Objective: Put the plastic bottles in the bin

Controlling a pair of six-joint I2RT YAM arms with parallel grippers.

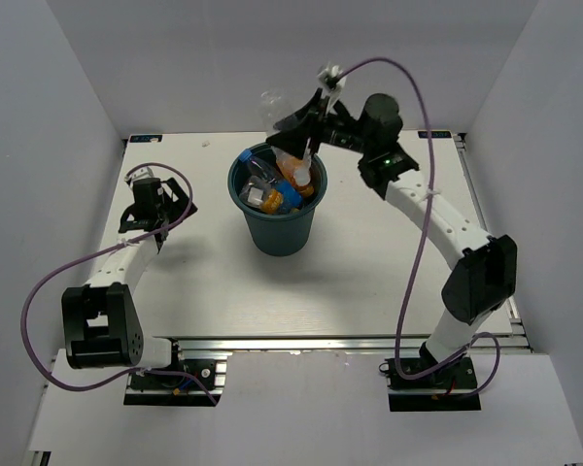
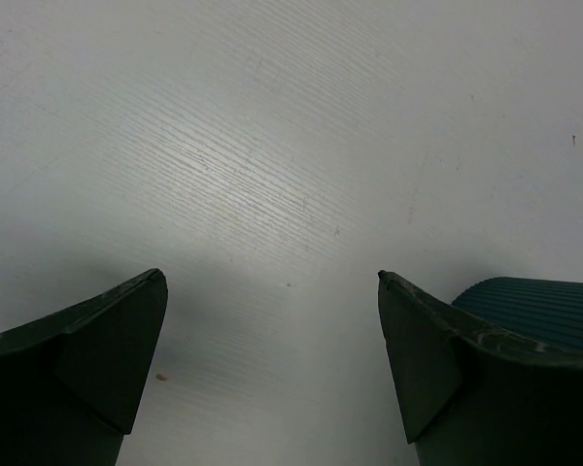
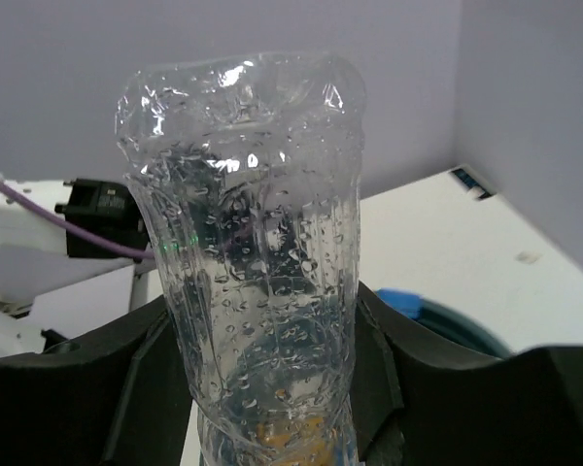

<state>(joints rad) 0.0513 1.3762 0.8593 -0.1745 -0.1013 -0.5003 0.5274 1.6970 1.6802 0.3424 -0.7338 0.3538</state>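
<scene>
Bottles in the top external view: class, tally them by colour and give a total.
Orange bottles: 2
Clear blue-labelled bottle: 1
Clear unlabelled bottle: 1, held by the right gripper
Total: 4

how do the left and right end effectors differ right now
The left end effector is open and empty; the right end effector is shut on the clear unlabelled bottle. The left one points down at the table, off to the side of the bin; the right one is raised near the bin's far rim. Both are dark.
</scene>
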